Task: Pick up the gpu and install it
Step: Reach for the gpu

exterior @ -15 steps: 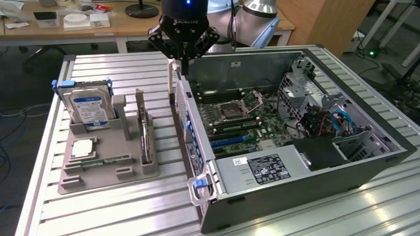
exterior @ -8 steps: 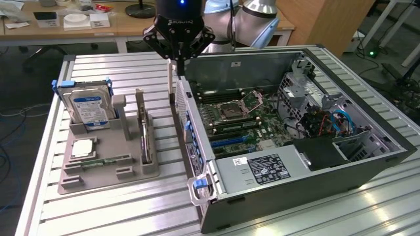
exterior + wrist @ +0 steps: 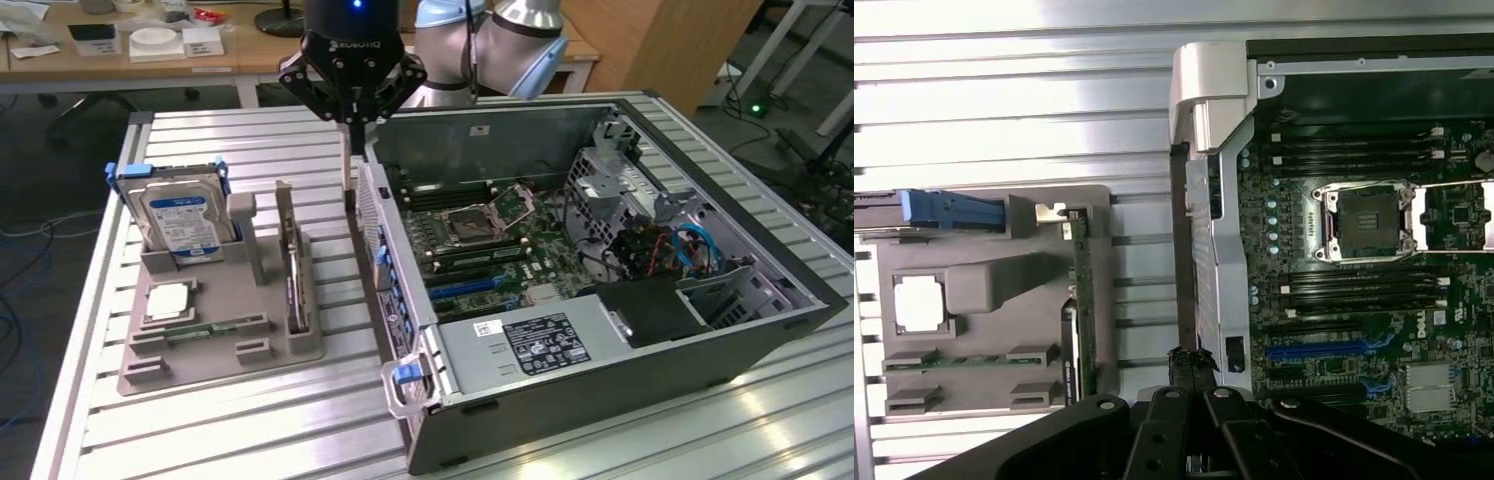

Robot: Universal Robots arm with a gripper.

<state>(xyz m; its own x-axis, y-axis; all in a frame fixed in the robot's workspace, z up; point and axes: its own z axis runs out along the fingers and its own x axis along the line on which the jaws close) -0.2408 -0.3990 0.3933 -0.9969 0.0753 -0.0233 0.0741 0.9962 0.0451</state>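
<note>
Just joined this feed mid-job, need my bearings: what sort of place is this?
Probably a robotics lab or workshop: an open computer case on a slatted metal table, a grey parts tray holding a hard drive, and a cluttered wooden desk behind.

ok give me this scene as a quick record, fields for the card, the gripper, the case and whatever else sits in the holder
gpu: thin dark circuit card, on edge in the grey holder tray, not gripped
gripper: black gripper, fingers shut, holding nothing, raised by the case wall on the tray side
case: open dark computer case, green motherboard exposed
also in tray: boxy hard drive with blue-white label, square silver processor, narrow green memory stick
</note>
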